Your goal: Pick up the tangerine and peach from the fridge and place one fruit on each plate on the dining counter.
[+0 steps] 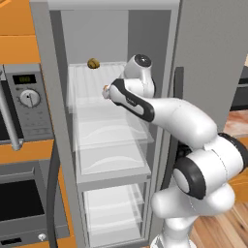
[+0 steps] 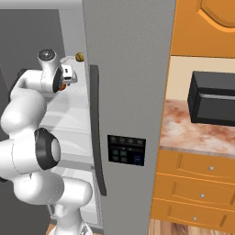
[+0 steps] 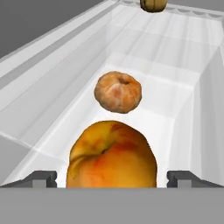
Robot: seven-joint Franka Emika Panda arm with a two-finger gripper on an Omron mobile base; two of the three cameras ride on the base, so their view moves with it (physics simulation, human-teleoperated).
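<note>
I've got the gripper (image 3: 112,177) spread wide in the hand view, fingertips (image 3: 41,178) at lower left and lower right w/ the peach (image 3: 112,157) sitting between them at bottom center; can't tell if the tips touch it. Nothing clamped. Tangerine (image 3: 118,92) is just above the peach, mid-frame, apart from it, both on a clear glass shelf (image 3: 166,57) of the fridge (image 1: 48,97). An olive-brown lumpy item (image 3: 152,4) sits at the top edge, well apart from both fruits; in the left base view it's (image 1: 93,63) upper center on the top shelf. There the arm (image 1: 160,114) reaches from lower right into the open fridge. Microwave (image 1: 26,104) w/ dial at left edge. In the right base view, the fridge door (image 2: 128,92) takes up the center.
</note>
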